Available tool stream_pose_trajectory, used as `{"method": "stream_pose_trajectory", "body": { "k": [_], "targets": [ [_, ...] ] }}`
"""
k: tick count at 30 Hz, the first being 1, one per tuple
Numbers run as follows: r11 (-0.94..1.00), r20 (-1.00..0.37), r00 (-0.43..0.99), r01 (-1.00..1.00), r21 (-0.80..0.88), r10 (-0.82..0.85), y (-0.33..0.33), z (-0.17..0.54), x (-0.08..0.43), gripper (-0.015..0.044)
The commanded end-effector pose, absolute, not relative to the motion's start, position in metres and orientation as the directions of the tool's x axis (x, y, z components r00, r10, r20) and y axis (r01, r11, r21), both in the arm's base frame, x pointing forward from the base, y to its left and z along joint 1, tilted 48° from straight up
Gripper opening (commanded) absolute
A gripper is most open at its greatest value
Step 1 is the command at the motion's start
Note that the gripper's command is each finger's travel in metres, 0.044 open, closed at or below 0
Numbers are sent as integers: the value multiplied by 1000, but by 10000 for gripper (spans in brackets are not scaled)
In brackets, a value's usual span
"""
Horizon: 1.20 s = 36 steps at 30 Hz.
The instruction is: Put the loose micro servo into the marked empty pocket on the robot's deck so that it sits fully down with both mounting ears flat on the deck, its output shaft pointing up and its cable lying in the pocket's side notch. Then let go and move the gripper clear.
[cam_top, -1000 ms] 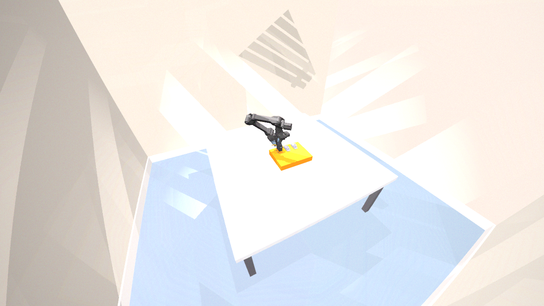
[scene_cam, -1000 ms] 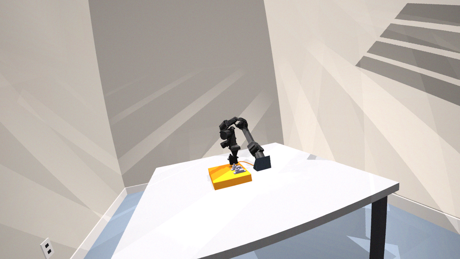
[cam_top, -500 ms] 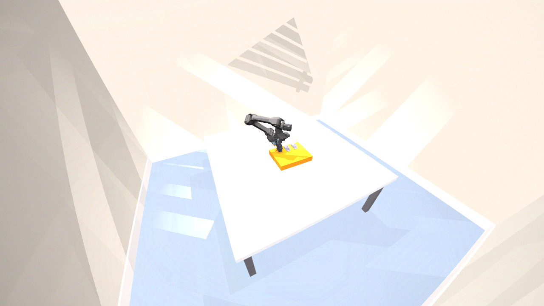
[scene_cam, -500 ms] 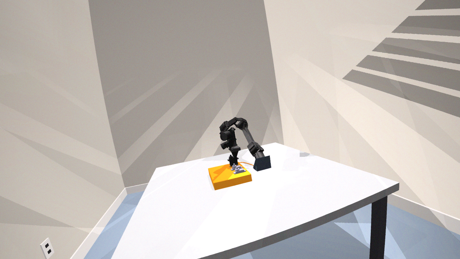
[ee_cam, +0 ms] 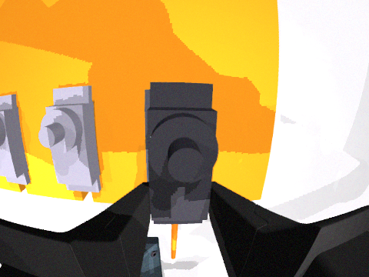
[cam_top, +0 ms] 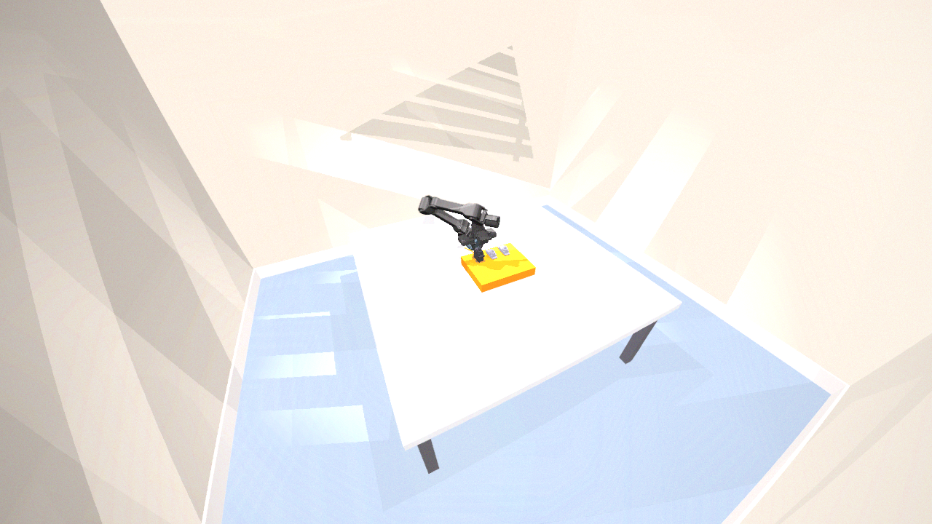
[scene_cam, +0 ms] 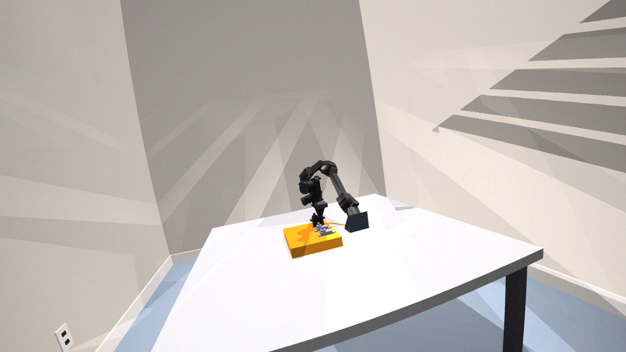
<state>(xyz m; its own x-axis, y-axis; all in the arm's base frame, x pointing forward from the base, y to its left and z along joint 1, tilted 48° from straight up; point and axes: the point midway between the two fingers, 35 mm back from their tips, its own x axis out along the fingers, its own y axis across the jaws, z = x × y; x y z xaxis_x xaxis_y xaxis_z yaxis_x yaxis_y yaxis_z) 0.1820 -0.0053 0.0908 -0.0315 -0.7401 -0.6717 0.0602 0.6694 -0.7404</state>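
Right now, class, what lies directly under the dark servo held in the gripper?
Under the dark servo shut in the gripper shows the orange deck. The servo's body covers the pocket, so how far down it sits cannot be seen.

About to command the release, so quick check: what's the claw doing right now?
Claw: closed on the dark micro servo, held over the orange deck beside the light grey servos already seated there.
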Motion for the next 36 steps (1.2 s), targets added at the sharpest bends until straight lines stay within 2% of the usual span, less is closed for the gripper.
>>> {"method": "stream_pose_trajectory", "body": {
  "k": [1, 34, 36],
  "targets": [
    [669, -671, -26, 57, -741, -741, -8, 89, 182, 0],
    [668, -670, -26, 58, -742, -742, -32, 67, 181, 0],
    [668, -670, -26, 58, -742, -742, -31, 68, 181, 53]
  ]
}}
